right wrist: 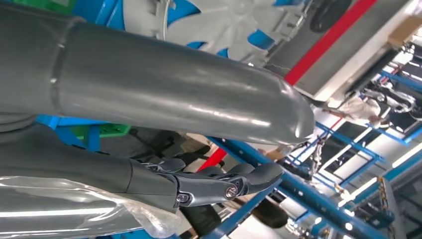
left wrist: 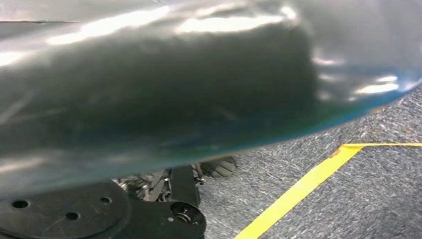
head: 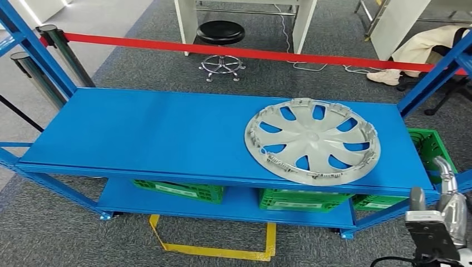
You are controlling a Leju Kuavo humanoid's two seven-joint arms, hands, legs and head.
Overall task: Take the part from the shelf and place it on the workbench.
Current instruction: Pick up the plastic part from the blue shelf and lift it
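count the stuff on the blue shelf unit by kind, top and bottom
hubcap: 1, lying flat on the top shelf
green crates: 3, on the lower shelf (one at, one at, one at)
total: 4

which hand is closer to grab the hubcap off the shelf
Right, probably. The hubcap lies on the right part of the blue shelf, and the right hand is raised just off that corner, fingers apart and holding nothing.
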